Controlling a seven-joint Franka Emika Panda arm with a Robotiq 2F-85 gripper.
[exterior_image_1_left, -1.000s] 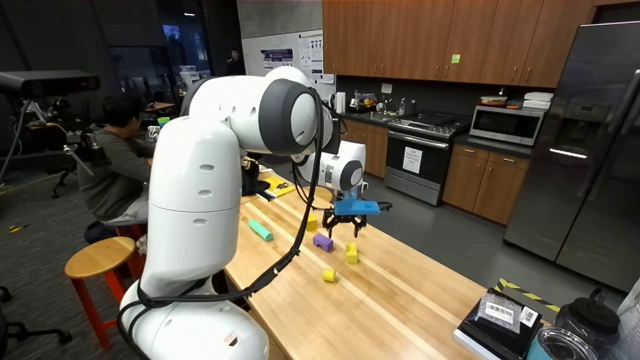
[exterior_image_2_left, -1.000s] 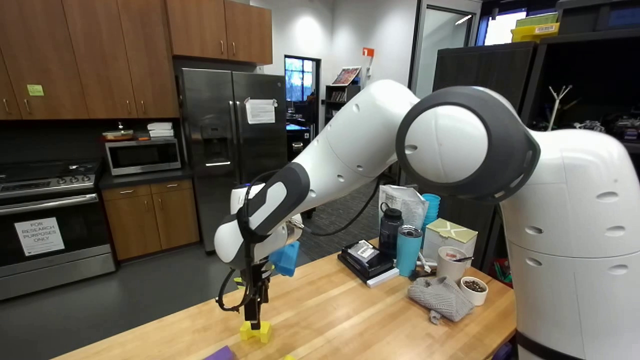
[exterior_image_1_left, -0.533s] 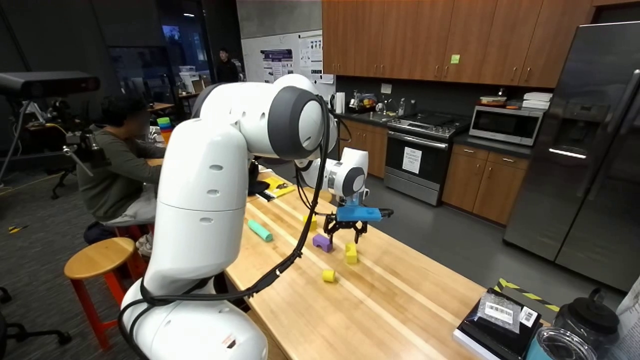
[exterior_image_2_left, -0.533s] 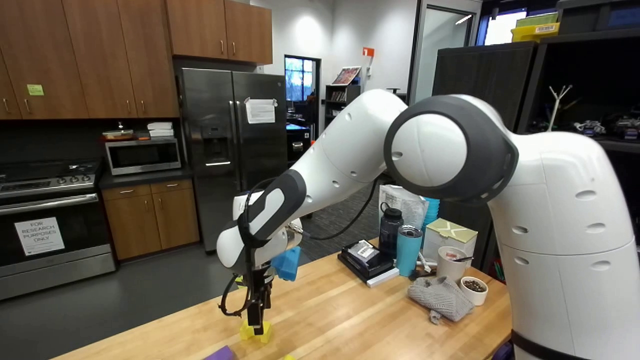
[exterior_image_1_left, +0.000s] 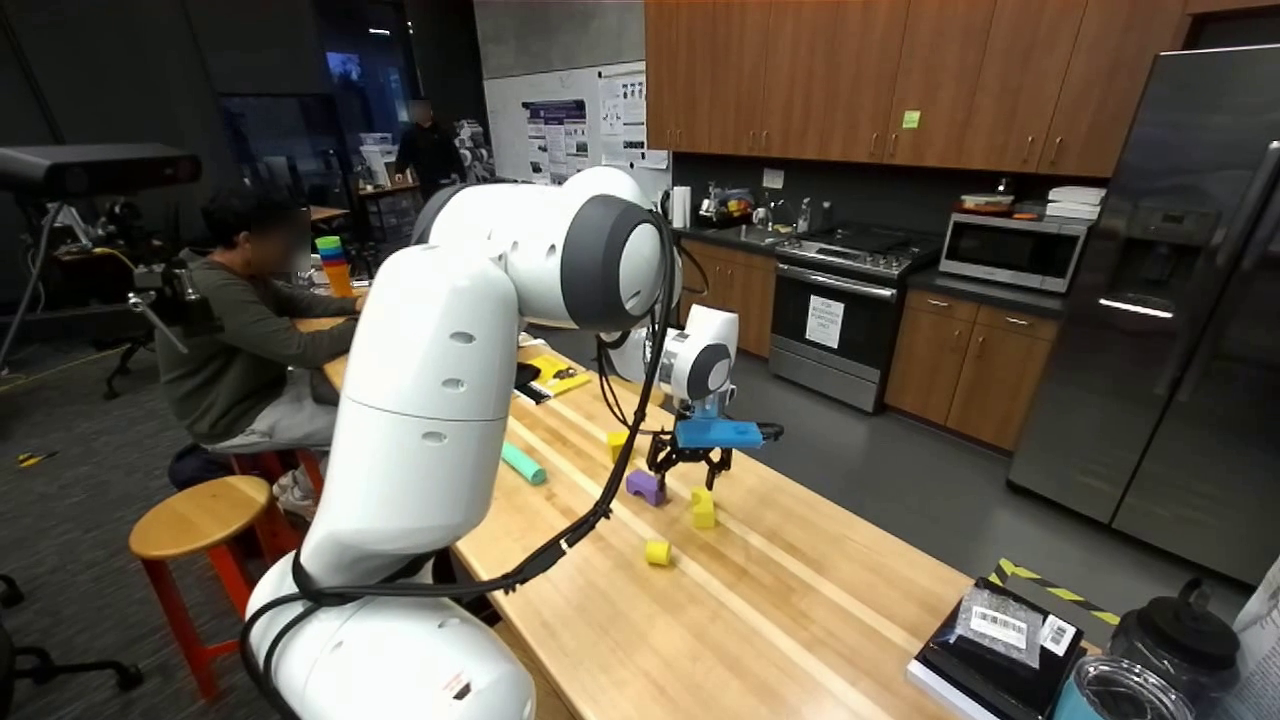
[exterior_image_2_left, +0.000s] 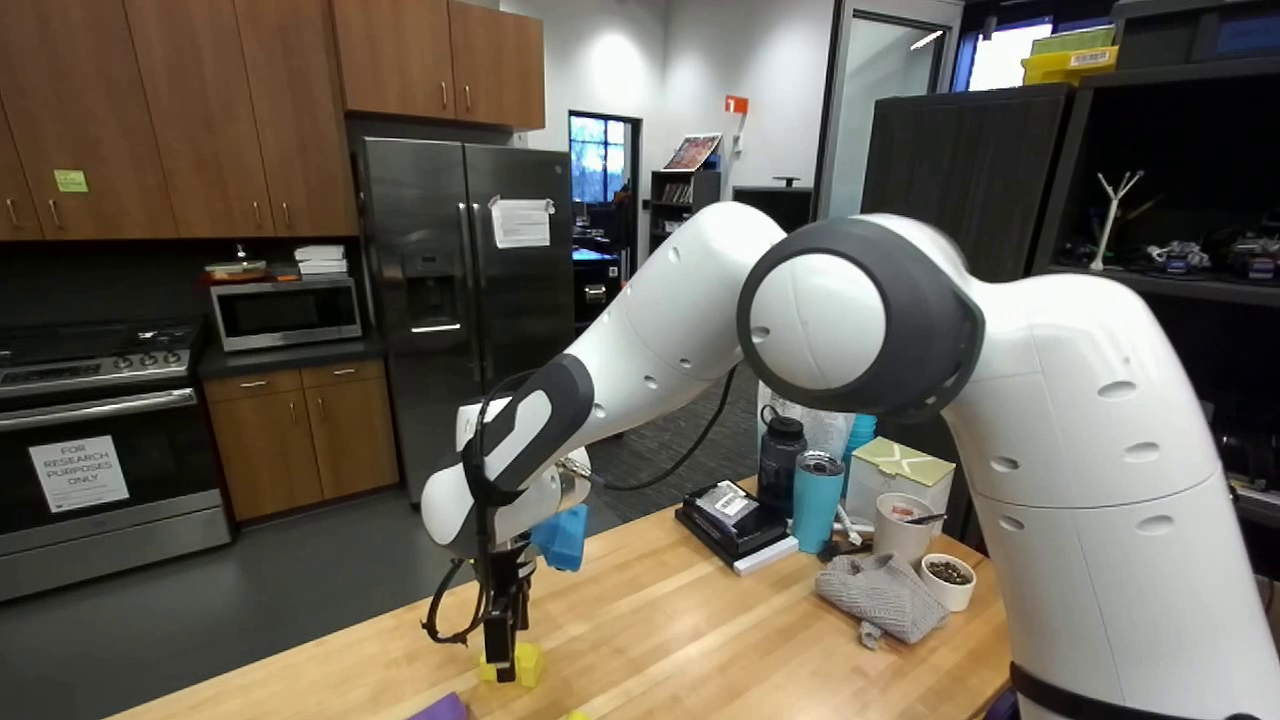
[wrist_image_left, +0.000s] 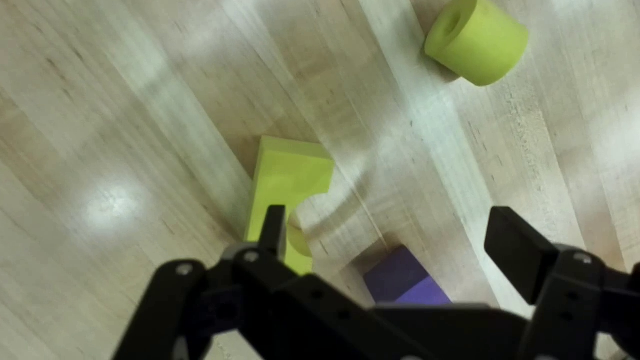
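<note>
Yellow block (wrist_image_left: 280, 182) with a bite cut out sits on the bench (wrist_image_left: 125, 115), partly hidden behind the hand (wrist_image_left: 387, 225). Spread wide and empty, the hand just dipped lower, so it is nearer this and 1 purple block (wrist_image_left: 400, 275).

Yellow arch (wrist_image_left: 286, 176) — purple block (wrist_image_left: 404, 278)

In the wrist view, the gripper (wrist_image_left: 389, 229) partly hides a yellow arch block (wrist_image_left: 290, 172), center, and purple block (wrist_image_left: 404, 280), lower center; in an exterior view, a teal tumbler (exterior_image_1_left: 1120, 690), lower right, is cropped.
</note>
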